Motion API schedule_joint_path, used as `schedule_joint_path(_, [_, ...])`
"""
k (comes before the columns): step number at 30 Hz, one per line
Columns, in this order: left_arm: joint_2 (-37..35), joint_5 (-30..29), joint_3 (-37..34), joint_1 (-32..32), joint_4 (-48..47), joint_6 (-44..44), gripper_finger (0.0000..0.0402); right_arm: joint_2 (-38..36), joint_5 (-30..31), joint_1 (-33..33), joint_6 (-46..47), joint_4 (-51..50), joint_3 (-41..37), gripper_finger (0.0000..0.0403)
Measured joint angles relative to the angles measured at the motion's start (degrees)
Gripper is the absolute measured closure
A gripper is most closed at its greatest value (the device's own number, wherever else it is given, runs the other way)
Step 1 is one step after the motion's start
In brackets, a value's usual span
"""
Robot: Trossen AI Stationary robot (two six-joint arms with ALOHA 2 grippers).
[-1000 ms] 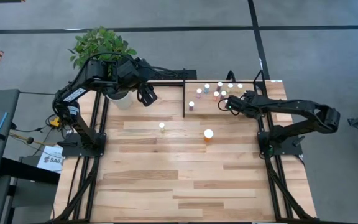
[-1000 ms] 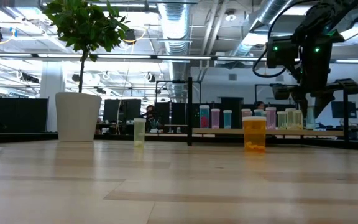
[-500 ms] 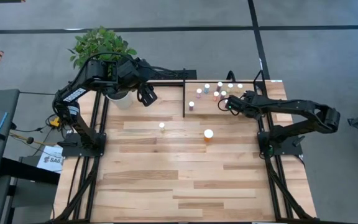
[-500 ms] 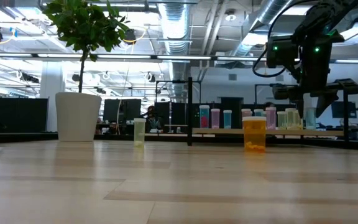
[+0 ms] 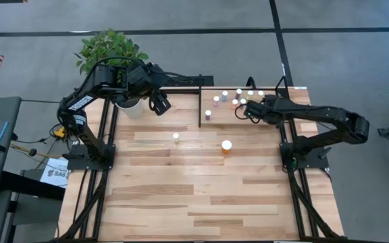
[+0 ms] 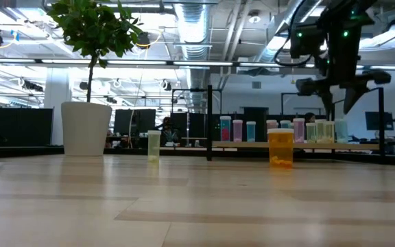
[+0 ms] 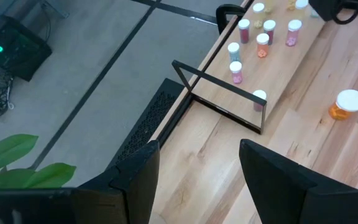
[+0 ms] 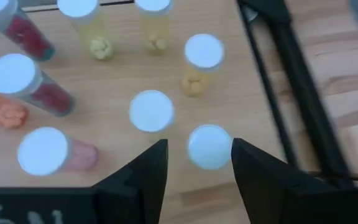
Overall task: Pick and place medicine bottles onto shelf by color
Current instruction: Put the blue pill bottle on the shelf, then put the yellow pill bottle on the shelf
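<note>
Nearest the low camera lies bare plank table. Farther in, right of centre, stands the large orange bottle, and left of centre a small pale yellow bottle; both are on the tabletop, well apart from each other. In the overhead view these two sit near the middle of the frame, the orange bottle to the right and the small one to the left.

Behind them, in the upper right of the overhead frame, is the shelf with its thin black frame. A group of small white-capped bottles stands on it, with pink, magenta, orange and yellow bodies. In the low view they form a row along the shelf at centre right.

The right gripper hangs over the shelf's bottles. Its wrist view shows the fingers spread apart with nothing between them, above a white cap that stands free on the shelf.

The left gripper hovers at upper left of the table, beside the white plant pot and its leafy plant. Its fingers are spread and empty.
</note>
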Motion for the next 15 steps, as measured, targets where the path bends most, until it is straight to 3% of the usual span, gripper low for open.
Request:
schedule_joint_path(9, [0.00, 0.42, 0.01, -0.01, 0.00, -0.06, 0.0192, 0.00, 0.93, 3.42, 0.02, -12.04, 6.75, 0.0208])
schedule_joint_path(15, [0.63, 6.70, -0.05, 0.00, 0.02, -3.82, 0.0192, 0.00, 0.86, 7.96, -4.67, -12.96, 13.04, 0.0217])
